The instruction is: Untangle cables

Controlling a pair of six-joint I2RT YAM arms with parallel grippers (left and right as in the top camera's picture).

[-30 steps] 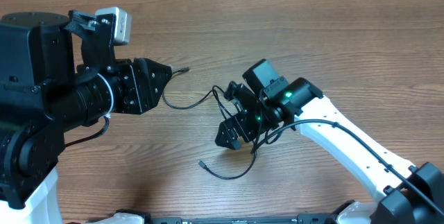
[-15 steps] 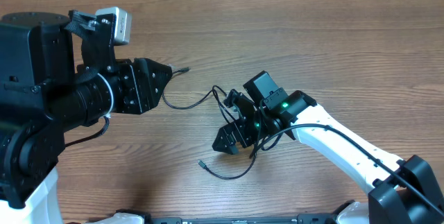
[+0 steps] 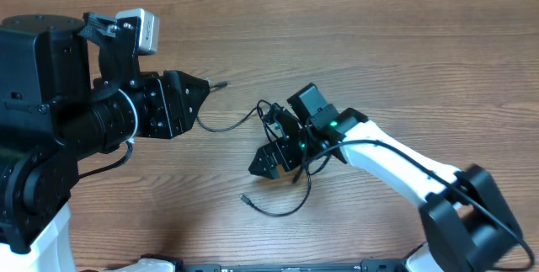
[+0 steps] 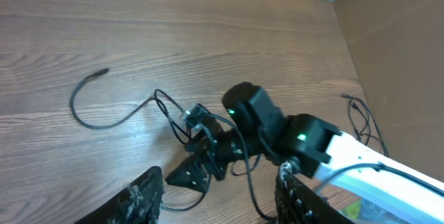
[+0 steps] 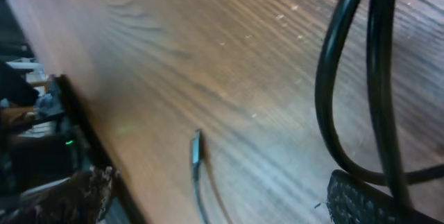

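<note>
At the left, the left claw (image 4: 219, 189) hovers over the wooden tabletop (image 3: 379, 45). Its 2 fingers (image 4: 146, 196) are partly open with nothing between them. The cables (image 3: 266, 114) lie just right of it. 1 thin black strand runs from a far plug (image 3: 224, 84) beside the claw's tip, bows toward the near side, then rises right into a small knot of loops at mid-table. The right claw (image 3: 263, 164) sits low just near of that knot, pointing left. The loops pass partly under its wrist, so where they cross cannot be made out. Its own camera shows both fingers (image 5: 378, 200) set far apart, pinching nothing. A 2nd strand curves out from beneath the right claw toward the near edge. It ends in a near plug (image 3: 245, 198) that lies flat on the wood just near and left of the right claw's tip. The white right arm (image 3: 404, 167) stretches away to the near right corner.
</note>
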